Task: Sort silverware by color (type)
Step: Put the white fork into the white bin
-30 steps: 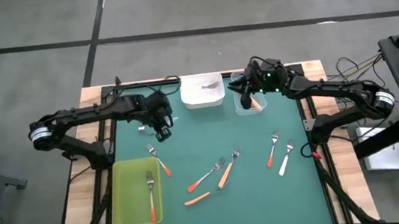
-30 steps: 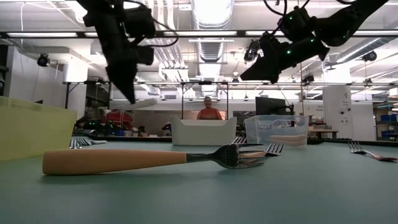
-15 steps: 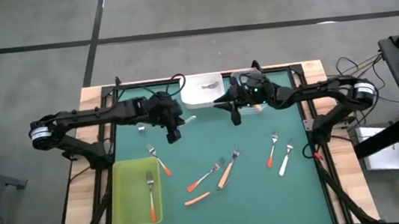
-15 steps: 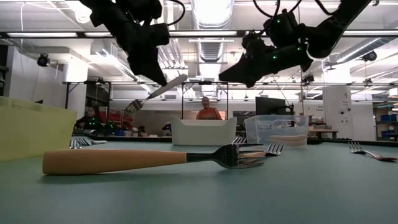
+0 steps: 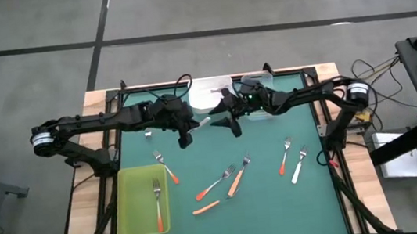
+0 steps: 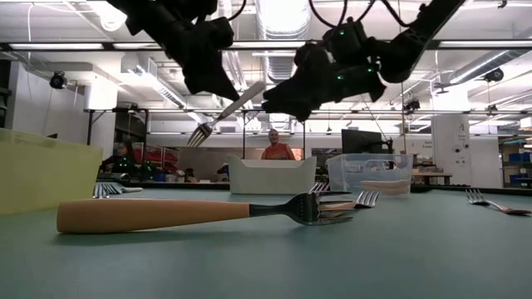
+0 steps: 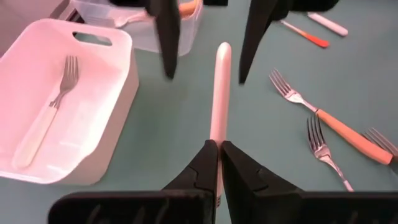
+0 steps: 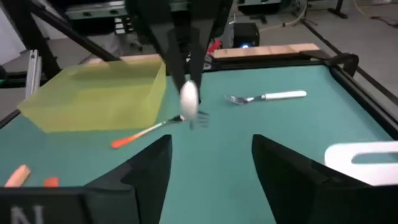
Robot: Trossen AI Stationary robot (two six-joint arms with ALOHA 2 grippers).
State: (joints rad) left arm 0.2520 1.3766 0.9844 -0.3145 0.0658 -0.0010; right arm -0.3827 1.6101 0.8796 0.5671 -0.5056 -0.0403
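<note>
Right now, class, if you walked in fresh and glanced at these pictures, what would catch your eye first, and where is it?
First, the handover in mid-air above the table's far middle: the left gripper is shut on a white-handled fork, and the open right gripper reaches toward its handle end. Next, the big light-orange fork lying close in the low view, and the yellow-green tray at the table's near left with one fork in it.

Robotics lab: ceiling strip lights [image 6: 283, 17], overhead ducts, equipment racks, concrete floor [image 5: 30, 74].

Bright, even light falls from long ceiling strip lamps [image 6: 283, 17], which glare white in the low view. Shadows on the green tabletop [image 5: 222, 170] are faint. The nearest orange-handled metal fork [image 6: 199, 213] looks soft, and wrist views blur slightly.
</note>
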